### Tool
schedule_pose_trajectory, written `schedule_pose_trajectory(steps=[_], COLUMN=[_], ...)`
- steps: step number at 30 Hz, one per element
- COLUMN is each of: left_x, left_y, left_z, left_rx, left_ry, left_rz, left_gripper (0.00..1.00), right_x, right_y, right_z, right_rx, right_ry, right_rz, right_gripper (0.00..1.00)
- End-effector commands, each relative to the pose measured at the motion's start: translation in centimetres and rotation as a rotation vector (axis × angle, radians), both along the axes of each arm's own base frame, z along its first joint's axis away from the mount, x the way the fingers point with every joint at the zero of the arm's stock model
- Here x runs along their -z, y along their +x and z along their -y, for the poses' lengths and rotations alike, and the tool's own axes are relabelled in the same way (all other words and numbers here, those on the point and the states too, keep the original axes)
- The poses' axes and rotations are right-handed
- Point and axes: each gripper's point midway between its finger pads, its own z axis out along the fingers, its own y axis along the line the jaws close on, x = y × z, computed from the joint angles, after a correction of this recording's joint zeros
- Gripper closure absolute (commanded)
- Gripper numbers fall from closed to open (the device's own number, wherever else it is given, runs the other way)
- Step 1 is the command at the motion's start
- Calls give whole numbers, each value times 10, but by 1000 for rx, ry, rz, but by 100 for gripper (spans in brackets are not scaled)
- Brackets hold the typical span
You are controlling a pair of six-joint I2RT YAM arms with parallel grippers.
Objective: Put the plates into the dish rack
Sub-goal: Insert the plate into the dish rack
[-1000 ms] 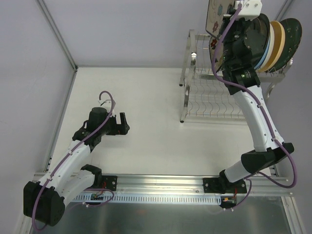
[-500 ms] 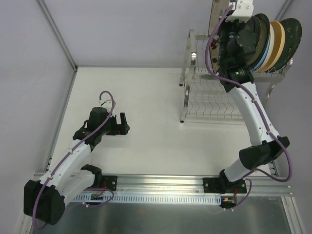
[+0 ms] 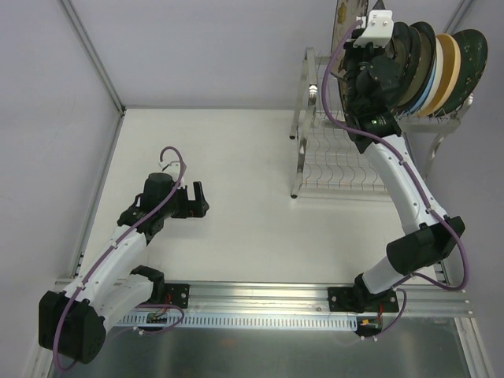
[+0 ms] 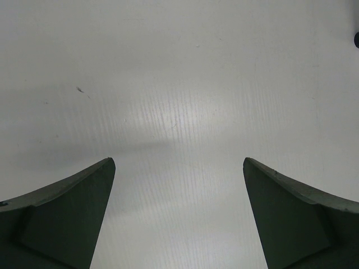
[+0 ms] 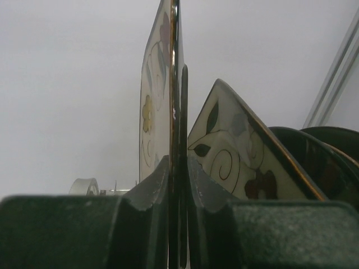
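The dish rack (image 3: 339, 161) stands at about 2 o'clock on the white tabletop (image 3: 236, 142), its upper shelf already carrying a row of plates (image 3: 450, 59) set on edge: dark, blue, tan and dark green ones packed close together.

The right arm reaches up over the rack's 9 o'clock end. The right end effector (image 5: 177, 168) is clenched on the rim of a square floral plate (image 5: 157, 101), which it holds upright and edge-on to the wrist camera, with cream face, yellow flower and thin dark rim showing. Just beside it, toward 3 o'clock in that view, a second square floral plate (image 5: 235, 157) stands on a corner and leans away, and dark green plates (image 5: 314, 162) follow behind it. In the overhead view the held plate shows only at the top edge of the frame, above the rack's 9 o'clock end. Whether its lower edge sits in a slot is hard to say, since the fingers hide it.

The left end effector (image 3: 198, 200) hangs at about 8 o'clock on the tabletop, well apart from the rack, released, its fingers (image 4: 67, 213) spread wide over bare white surface.
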Motion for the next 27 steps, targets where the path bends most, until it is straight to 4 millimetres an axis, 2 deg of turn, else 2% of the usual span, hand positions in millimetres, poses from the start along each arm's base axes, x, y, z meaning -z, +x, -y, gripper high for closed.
schedule_pose_trajectory(steps=[1,5,8,20,25,27], left_x=[-17,-18,-17,-17,-19,-20], left_y=[10,11,11,11,10,11], left_z=[0,0,0,3,4,4], left_rx=[-2,-5,-4,5,9,8], left_ry=[-9,-11,-12,-28,-33,-34], left_rz=[46,50,48,43,46,49], left_gripper=[1,1,1,1,1,1], right_x=[-94,-77,-74,-36,-19,-7], right_y=[-59,-55,-60,-66,-65,-62], right_z=[24,22,22,7,3,0], right_rx=[-20,-23,-35,-75,-96,-99], right_ry=[160,166,183,164,149,140], right_rz=[328,292,287,175,75,7], right_gripper=[99,99,99,100,100,100])
